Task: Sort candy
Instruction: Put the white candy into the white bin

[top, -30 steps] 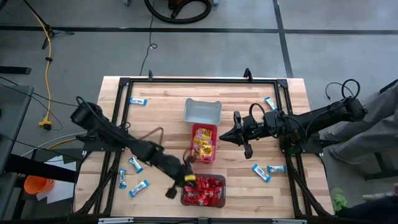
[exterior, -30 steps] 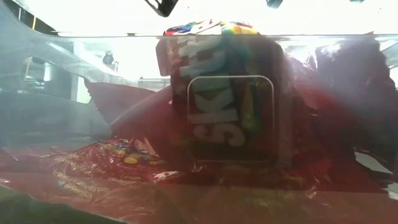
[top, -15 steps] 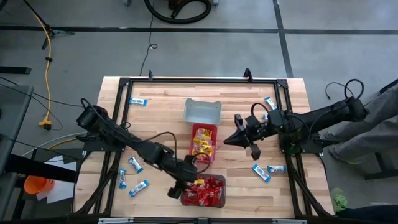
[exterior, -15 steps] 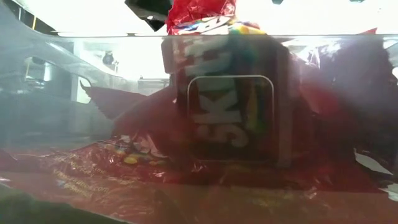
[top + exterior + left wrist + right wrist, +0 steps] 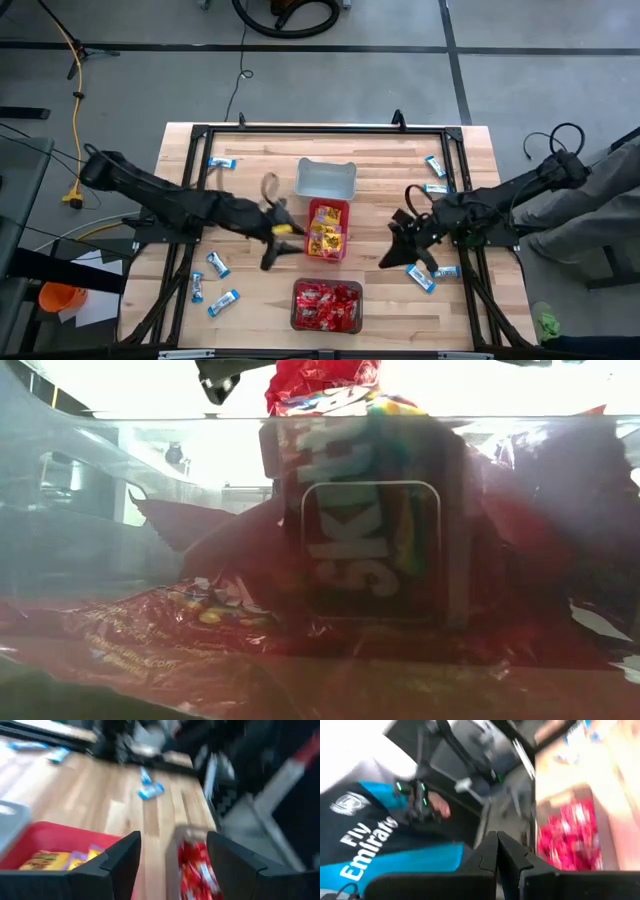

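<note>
Jaws on the left gripper (image 5: 172, 855) stand wide apart with nothing between them, hovering at the left edge of the pink bin (image 5: 328, 228) of yellow packets at frame centre; the right gripper's (image 5: 497, 851) fingers are pressed together on nothing, low at centre-right. That right gripper looks to be heading for the blue-and-white candy (image 5: 421, 278) lying loose just below it in the overhead view; to do it well, I'd say it should part its fingers before descending, straddle one packet across its narrow side, and lift it cleanly. More blue-and-white packets (image 5: 217, 264) lie at lower left, others near the upper corners. Red packets (image 5: 326, 305) fill the dark bin at lower centre; the grey bin (image 5: 325, 179) above looks empty. The wooden surface (image 5: 380, 165) stands on a grey floor with a yellow cable (image 5: 76, 95) at left, and a person (image 5: 380, 827) in a blue shirt is nearby.
</note>
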